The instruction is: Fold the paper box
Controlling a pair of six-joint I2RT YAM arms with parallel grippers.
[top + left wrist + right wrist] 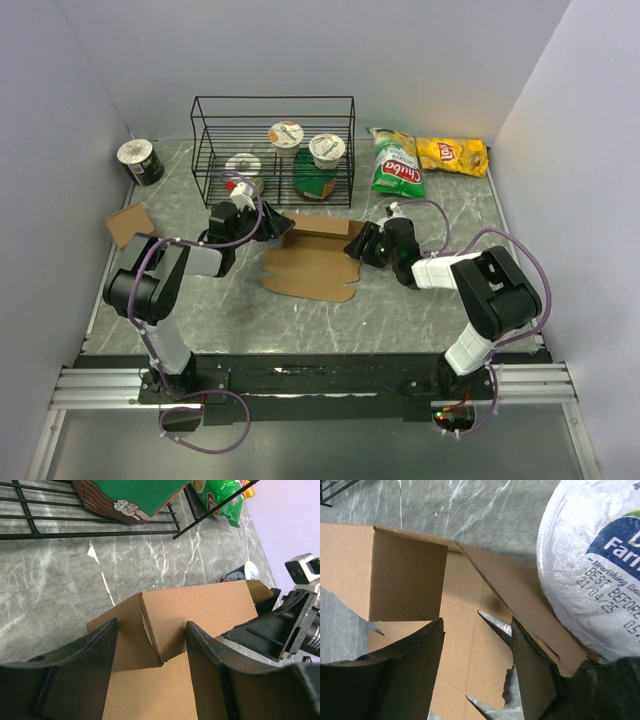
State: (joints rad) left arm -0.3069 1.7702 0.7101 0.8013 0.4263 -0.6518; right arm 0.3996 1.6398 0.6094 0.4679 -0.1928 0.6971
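Brown cardboard forms the paper box point(312, 268), a die-cut sheet lying mostly flat in the middle of a grey marbled table point(450, 300), between the two robot arms. Its far panel stands up from the sheet, and a side flap is folded up at the left far corner, making a raised corner.

The left gripper point(152, 627) reaches in from the left. Its jaws are spread apart and straddle that raised corner, one finger on each side, not clamped on it. The right gripper point(477, 625) reaches in from the right. Its jaws also stand apart over the flat sheet, with the right-hand finger point(532, 680) close beside a raised flap at the right end of the box. It holds nothing.

A white yogurt pot point(590, 570) with a foil lid sits just beyond that flap, beside the right gripper.

At the far side of the table stands a black wire rack point(272, 145) holding several lidded pots and a green and brown packet point(315, 183). To its right lie a green snack bag point(396, 165) and a yellow snack bag point(452, 155). At the far left corner is a lidded tub point(140, 162), and nearer along the left edge lies a small piece of cardboard point(130, 222).
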